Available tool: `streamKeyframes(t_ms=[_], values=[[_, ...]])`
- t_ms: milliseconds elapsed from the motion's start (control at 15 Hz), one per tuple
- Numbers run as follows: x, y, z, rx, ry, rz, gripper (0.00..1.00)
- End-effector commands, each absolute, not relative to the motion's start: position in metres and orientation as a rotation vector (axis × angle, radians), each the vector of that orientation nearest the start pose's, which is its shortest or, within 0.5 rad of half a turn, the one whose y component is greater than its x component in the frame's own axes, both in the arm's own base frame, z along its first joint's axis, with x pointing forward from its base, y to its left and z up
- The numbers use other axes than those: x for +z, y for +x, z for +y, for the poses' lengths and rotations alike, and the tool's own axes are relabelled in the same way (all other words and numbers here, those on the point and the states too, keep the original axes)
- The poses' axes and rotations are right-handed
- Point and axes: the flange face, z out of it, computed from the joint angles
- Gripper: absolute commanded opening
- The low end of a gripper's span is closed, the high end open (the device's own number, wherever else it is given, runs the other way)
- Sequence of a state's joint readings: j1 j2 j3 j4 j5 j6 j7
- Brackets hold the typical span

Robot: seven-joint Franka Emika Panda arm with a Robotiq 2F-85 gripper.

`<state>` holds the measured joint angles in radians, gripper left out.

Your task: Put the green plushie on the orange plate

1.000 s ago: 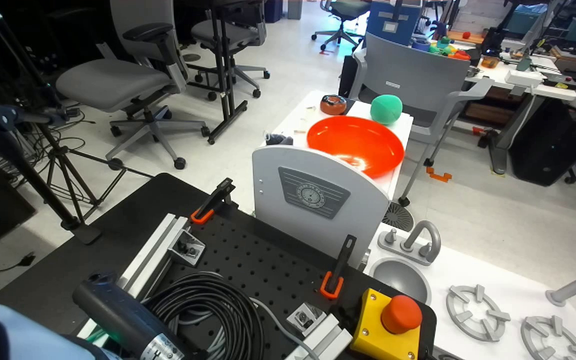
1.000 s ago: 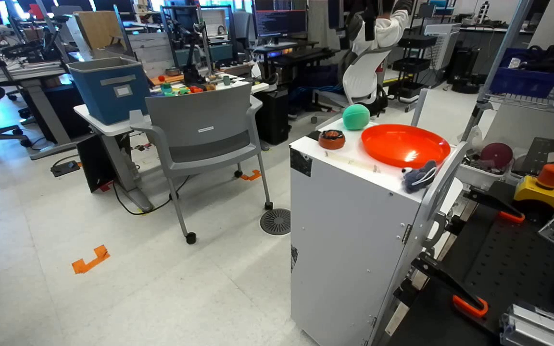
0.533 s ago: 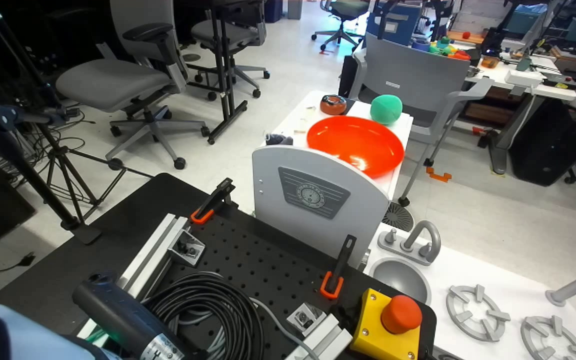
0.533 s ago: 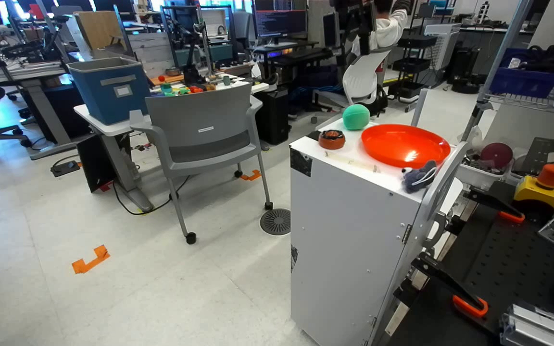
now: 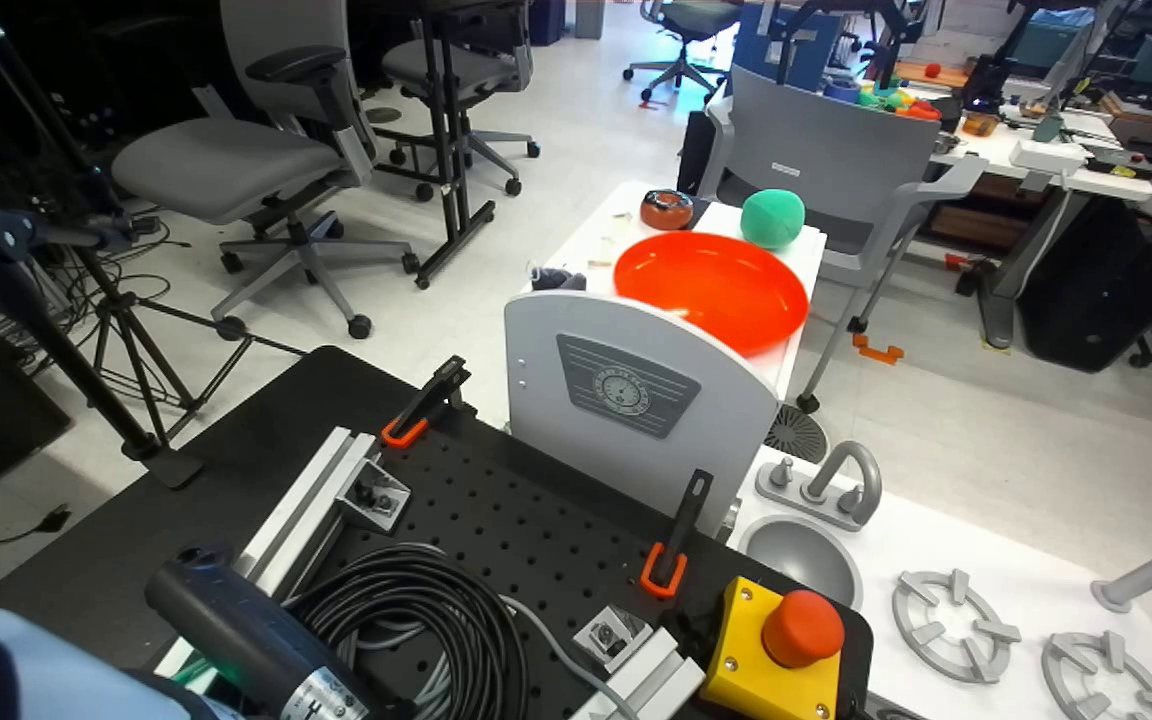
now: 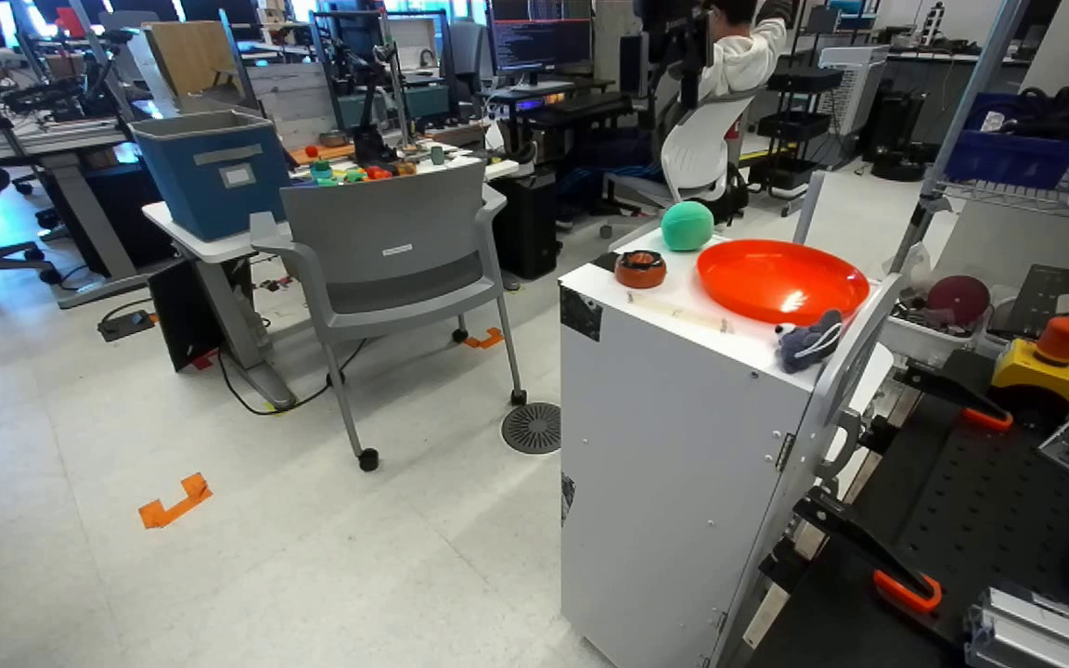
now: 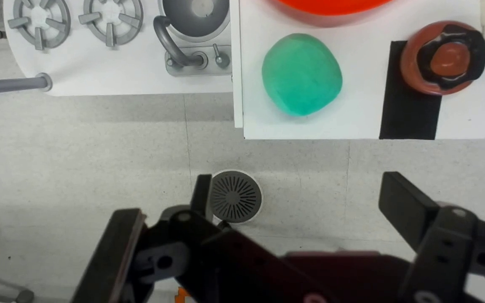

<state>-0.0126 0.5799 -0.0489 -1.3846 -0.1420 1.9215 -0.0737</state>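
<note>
The green plushie (image 5: 773,219) is a round teal ball on the white cabinet top, beside the orange plate (image 5: 711,285) and not on it. Both also show in an exterior view, plushie (image 6: 687,226) and plate (image 6: 780,278). In the wrist view the plushie (image 7: 301,75) lies near the cabinet's edge, and only part of the plate (image 7: 335,5) shows at the top. My gripper (image 7: 295,189) is open and empty, with floor visible between its fingers. In both exterior views the gripper (image 5: 833,62) (image 6: 661,79) is at the top, above and apart from the plushie.
A brown and black donut-like toy (image 7: 444,59) sits on the cabinet top near the plushie. A small dark grey toy (image 6: 810,341) lies by the plate. An upright grey panel (image 5: 636,385) borders the plate's side. A toy sink with a faucet (image 7: 179,50) adjoins it.
The gripper has come lower into view at the top of an exterior view. In an exterior view it has also shifted left. The plushie and the plate have not moved.
</note>
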Motion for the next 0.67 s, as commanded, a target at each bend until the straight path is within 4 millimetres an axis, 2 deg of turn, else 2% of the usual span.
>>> streamKeyframes(t_ms=[0,333,600], values=[[0.364,0.705,-0.035,0.064,-3.319,-0.208,1.0],[0.34,0.699,-0.006,0.117,-3.386,-0.34,1.0],[0.338,0.697,0.0,0.113,-3.371,-0.385,1.0]])
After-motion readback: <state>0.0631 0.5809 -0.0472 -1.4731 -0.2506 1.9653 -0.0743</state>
